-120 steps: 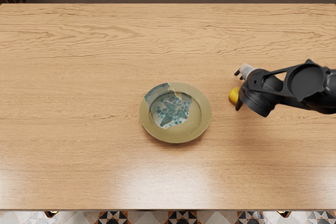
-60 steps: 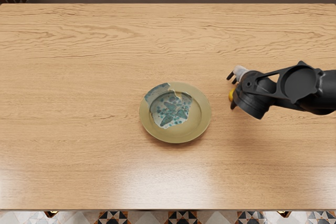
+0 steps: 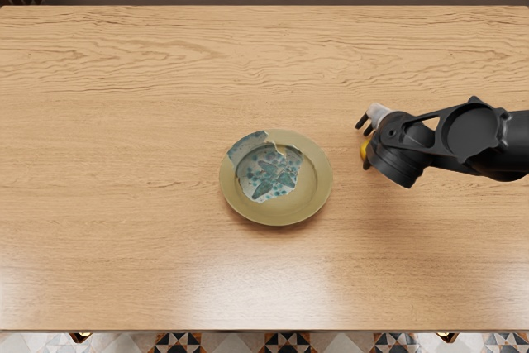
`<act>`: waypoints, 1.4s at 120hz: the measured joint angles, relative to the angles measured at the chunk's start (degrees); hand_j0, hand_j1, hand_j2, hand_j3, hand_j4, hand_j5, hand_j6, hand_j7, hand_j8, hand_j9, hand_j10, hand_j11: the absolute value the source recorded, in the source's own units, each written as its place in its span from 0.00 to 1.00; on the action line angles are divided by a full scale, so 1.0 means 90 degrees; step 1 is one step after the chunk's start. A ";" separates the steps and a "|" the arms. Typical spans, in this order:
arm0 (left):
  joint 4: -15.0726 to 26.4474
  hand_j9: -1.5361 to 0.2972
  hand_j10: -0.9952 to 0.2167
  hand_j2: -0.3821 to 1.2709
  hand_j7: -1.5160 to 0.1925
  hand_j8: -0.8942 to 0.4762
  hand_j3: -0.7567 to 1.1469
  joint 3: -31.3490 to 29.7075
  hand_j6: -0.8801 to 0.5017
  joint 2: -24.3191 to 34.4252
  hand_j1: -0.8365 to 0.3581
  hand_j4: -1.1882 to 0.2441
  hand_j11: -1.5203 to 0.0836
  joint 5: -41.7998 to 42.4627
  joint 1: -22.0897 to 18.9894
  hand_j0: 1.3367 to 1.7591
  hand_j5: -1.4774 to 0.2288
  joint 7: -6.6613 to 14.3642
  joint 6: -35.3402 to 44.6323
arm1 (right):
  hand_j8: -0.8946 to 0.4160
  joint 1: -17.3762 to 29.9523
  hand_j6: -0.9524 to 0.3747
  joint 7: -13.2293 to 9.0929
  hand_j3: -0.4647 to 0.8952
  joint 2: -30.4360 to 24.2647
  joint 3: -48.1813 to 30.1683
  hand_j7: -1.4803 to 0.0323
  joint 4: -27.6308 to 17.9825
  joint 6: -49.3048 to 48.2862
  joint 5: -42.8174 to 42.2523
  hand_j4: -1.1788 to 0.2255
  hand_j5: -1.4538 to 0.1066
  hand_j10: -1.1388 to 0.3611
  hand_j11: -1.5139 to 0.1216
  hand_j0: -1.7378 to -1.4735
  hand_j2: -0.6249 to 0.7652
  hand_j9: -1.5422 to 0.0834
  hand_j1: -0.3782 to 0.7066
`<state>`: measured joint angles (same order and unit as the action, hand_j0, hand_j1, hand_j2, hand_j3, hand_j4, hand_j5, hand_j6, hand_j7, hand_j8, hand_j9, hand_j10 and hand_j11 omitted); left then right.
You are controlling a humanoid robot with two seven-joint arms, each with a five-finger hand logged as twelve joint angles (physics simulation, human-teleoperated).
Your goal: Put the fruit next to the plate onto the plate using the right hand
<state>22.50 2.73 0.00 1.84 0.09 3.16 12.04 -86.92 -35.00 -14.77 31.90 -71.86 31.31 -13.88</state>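
A wide wooden table (image 3: 124,80) fills the view, with a brick wall beyond its far edge. The dark right arm (image 3: 475,134) comes in over the right edge and reaches toward the middle. A round, olive-rimmed plate (image 3: 318,192) with a blue-green pattern sits near the table's centre and holds nothing.

The right hand (image 3: 388,148) hangs low between the plate and the right edge, directly over the fruit. From this angle its bulk hides the grip, so it cannot be told whether the fingers are spread, curled or pinching.

The fruit (image 3: 364,151) shows only as a small yellow sliver at the hand's plate-side edge. It is on the table near the plate's right rim but apart from it.

It looks small, rounded and smooth, so probably light, firm and apt to roll or slip. A wrap around its widest part, from above, would likely hold best.
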 joint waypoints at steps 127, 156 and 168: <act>0.0000 0.83 0.82 0.23 0.88 0.65 0.40 0.0000 0.63 0.0000 0.99 0.83 0.94 0.0000 0.0000 0.76 0.86 0.0000 0.0000 | 0.56 -0.0238 0.60 0.0000 0.34 0.0029 0.0105 0.84 -0.0432 0.0397 0.0105 0.72 0.80 0.65 0.80 0.30 0.43 0.82 0.20; 0.0000 0.83 0.82 0.23 0.88 0.65 0.40 0.0000 0.63 0.0000 0.99 0.83 0.94 0.0000 0.0000 0.76 0.86 0.0000 0.0000 | 0.57 -0.0232 0.60 0.0000 0.34 0.0049 0.0260 0.85 -0.0461 0.0409 0.0102 0.73 0.81 0.66 0.81 0.30 0.43 0.83 0.19; 0.0000 0.83 0.82 0.23 0.88 0.65 0.40 0.0000 0.63 0.0000 0.99 0.83 0.94 0.0000 0.0000 0.76 0.86 0.0000 0.0000 | 0.57 -0.0221 0.60 0.0000 0.34 0.0044 0.0280 0.85 -0.0452 0.0410 0.0068 0.73 0.81 0.66 0.81 0.30 0.43 0.83 0.19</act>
<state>22.50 2.73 0.00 1.84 0.09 3.16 12.04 -88.91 -35.00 -14.37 34.42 -75.93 35.00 -13.26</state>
